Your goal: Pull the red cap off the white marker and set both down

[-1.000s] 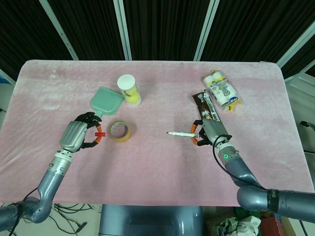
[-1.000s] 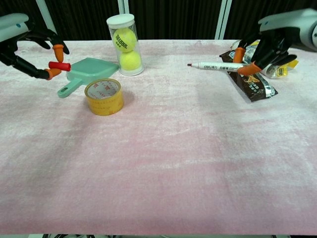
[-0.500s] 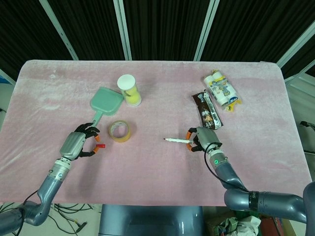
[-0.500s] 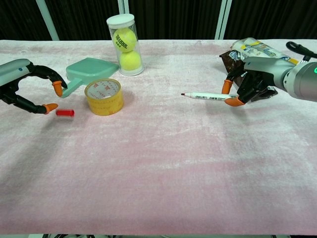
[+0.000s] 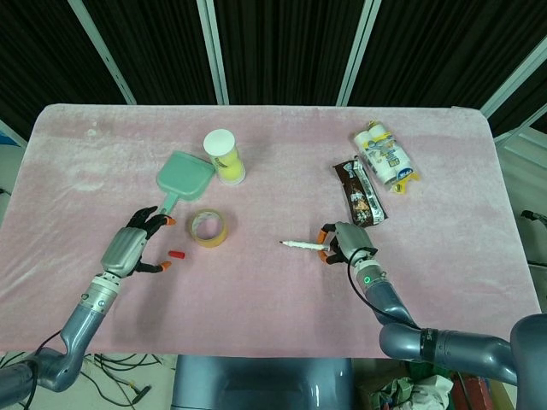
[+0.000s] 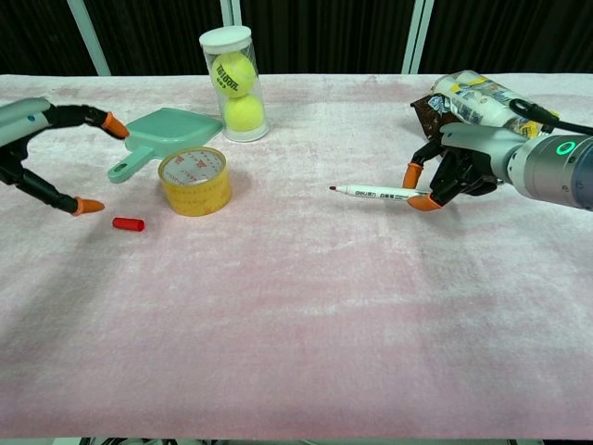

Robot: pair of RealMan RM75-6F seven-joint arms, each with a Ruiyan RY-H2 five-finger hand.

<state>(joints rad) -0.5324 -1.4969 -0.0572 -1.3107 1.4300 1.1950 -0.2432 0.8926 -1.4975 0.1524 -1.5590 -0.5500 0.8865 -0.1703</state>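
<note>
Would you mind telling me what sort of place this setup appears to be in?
Probably a robot test bench in a lab: a table under a pink fuzzy cloth, black curtains with metal framing behind, and unrelated props such as a yellow tape roll and a clear tube of tennis balls.

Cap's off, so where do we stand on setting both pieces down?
Half done. The small red cap lies on the pink tablecloth, apart from the left hand, whose fingers are spread and hold nothing. The right hand pinches the uncapped white marker by its rear end, low over the cloth. Left: lay the marker down and let go.
</note>
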